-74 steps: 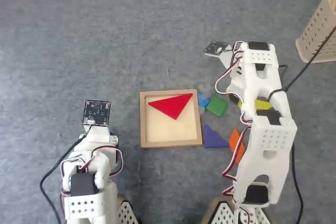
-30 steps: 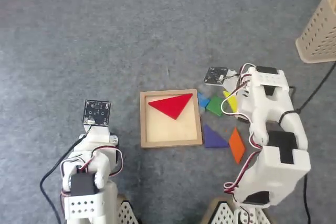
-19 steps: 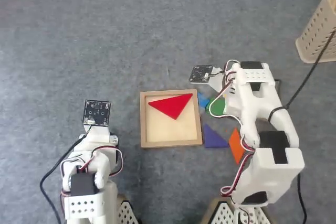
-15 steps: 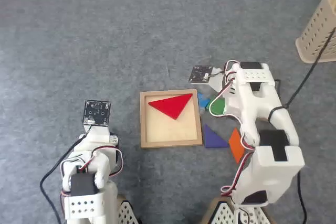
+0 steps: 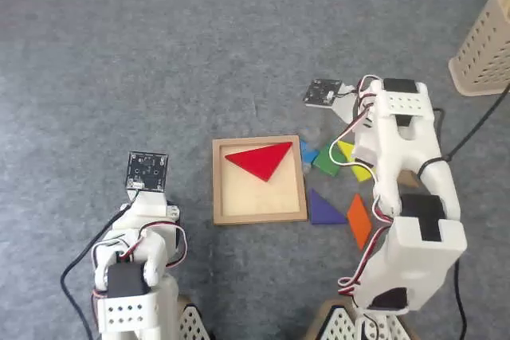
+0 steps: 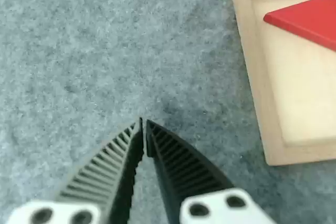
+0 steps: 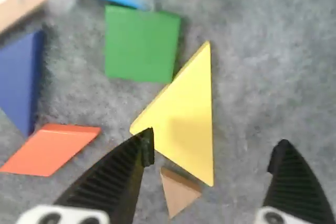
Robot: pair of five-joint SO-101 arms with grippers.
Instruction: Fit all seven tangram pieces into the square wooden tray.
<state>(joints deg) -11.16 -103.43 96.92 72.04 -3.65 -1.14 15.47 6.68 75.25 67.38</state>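
Observation:
The square wooden tray (image 5: 220, 183) lies mid-table with a red triangle (image 5: 260, 158) in its far half. To its right on the carpet lie a light blue piece (image 5: 308, 151), a green square (image 5: 327, 160), a yellow triangle (image 5: 351, 160), a dark blue triangle (image 5: 324, 208) and an orange parallelogram (image 5: 359, 220). My right gripper (image 7: 214, 150) is open, straddling the yellow triangle (image 7: 186, 116), with a small brown triangle (image 7: 178, 192) close by. The green square (image 7: 140, 43) lies just beyond. My left gripper (image 6: 143, 125) is shut on nothing, over bare carpet beside the tray (image 6: 262, 103).
A perforated cream basket (image 5: 486, 45) stands at the far right edge. The right arm (image 5: 398, 149) hangs over the carpet right of the loose pieces. The left arm (image 5: 139, 232) sits at the near left. Grey carpet stretches open beyond and left of the tray.
The right arm, which had swung left over the green square, has moved back right and a little farther away, uncovering the yellow triangle. The left arm has not moved.

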